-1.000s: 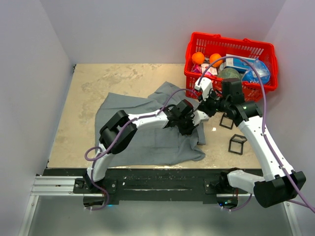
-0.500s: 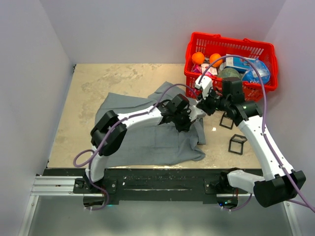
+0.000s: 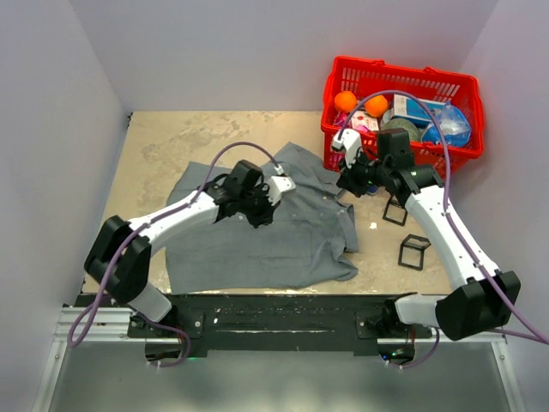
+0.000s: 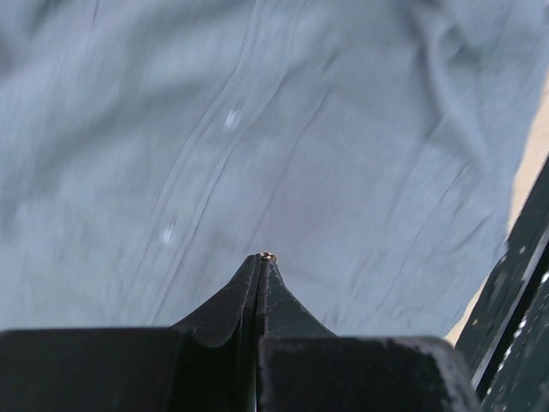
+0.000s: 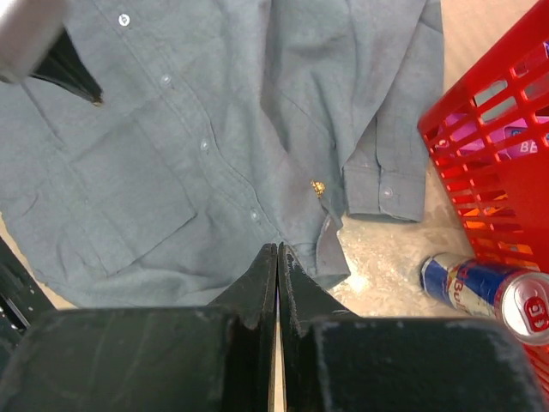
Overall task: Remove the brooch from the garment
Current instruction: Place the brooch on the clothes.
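Tan tabletop (image 3: 146, 154) left of garment (image 3: 257, 249); basket (image 3: 470, 86) right.

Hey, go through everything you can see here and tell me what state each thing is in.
garment: spread on the table, rumpled, buttons up.
brooch: on the garment near its edge; pinned or loose, cannot tell.
left gripper: shut, a gold speck at its tips.
right gripper: shut, empty.
basket: upright, holding goods.
can: upright beside the basket.
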